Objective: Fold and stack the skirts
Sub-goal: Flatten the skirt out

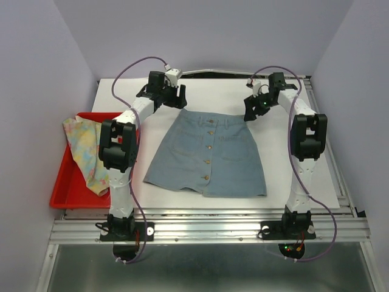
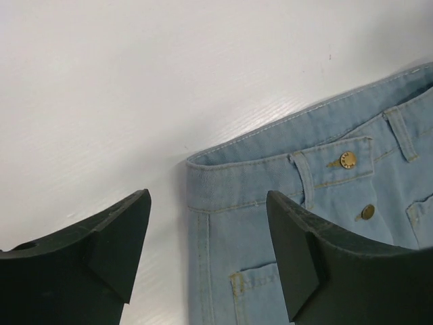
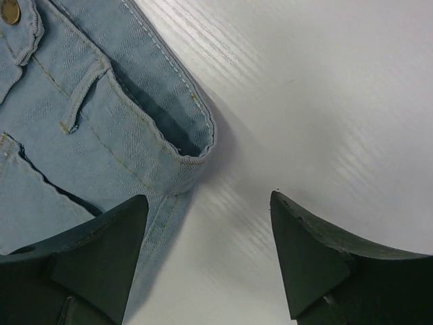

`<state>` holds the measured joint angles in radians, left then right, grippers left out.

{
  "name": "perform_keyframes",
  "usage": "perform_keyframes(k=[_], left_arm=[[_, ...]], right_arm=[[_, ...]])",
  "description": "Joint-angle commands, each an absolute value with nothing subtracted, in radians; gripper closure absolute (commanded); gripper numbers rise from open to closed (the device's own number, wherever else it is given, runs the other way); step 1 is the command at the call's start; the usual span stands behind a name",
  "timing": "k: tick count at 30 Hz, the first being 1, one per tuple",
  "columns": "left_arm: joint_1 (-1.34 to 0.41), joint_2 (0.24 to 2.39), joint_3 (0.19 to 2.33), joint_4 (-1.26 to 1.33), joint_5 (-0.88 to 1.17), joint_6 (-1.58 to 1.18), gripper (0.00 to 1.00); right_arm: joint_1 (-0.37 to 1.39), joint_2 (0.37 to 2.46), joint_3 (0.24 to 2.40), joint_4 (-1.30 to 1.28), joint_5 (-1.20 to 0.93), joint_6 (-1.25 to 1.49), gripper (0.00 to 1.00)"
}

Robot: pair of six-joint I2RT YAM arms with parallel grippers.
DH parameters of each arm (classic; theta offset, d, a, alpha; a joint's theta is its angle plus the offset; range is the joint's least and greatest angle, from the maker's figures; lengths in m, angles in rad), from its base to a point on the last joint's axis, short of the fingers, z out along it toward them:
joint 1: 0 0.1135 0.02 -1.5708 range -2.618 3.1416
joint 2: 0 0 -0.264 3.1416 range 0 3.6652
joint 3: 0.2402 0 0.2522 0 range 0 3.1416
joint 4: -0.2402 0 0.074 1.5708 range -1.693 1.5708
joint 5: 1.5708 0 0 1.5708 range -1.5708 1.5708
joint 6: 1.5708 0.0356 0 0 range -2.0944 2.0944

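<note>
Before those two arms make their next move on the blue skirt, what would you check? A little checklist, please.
1. Denim skirt spread flat on the table, buttons up: ok.
2. Left pincer open, over its waistband corner: ok.
3. Right pincer open, over the other corner: ok.
4. No cloth caught in either pincer: ok.
5. Floral skirt apart, on the red tray: ok.
6. How high the pincers hang above the cloth: cannot tell.
</note>
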<state>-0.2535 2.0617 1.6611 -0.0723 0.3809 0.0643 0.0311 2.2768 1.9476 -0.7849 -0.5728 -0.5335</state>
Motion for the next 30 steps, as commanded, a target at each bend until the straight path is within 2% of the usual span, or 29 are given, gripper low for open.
perform_keyframes(k=[1, 10, 17, 30], left_arm=[[-0.247, 2.131, 1.761, -0.089, 0.426, 0.110, 0.22], [-0.245, 2.180, 1.744, -0.080, 0.457, 0.146, 0.29], [-0.241, 2.235, 1.769, -0.077, 0.465, 0.134, 0.38], [-0.230, 2.284, 1.815, -0.081, 0.497, 0.103, 0.39]], right_arm=[[0.041, 2.239, 1.945, -0.736, -0.632, -0.522, 0.21], [0.041, 2.293, 1.947, -0.675, -0.696, -0.474, 0.27], [0.041, 2.309, 1.942, -0.652, -0.722, -0.463, 0.39], [0.041, 2.319, 1.914, -0.686, -0.721, -0.482, 0.39]])
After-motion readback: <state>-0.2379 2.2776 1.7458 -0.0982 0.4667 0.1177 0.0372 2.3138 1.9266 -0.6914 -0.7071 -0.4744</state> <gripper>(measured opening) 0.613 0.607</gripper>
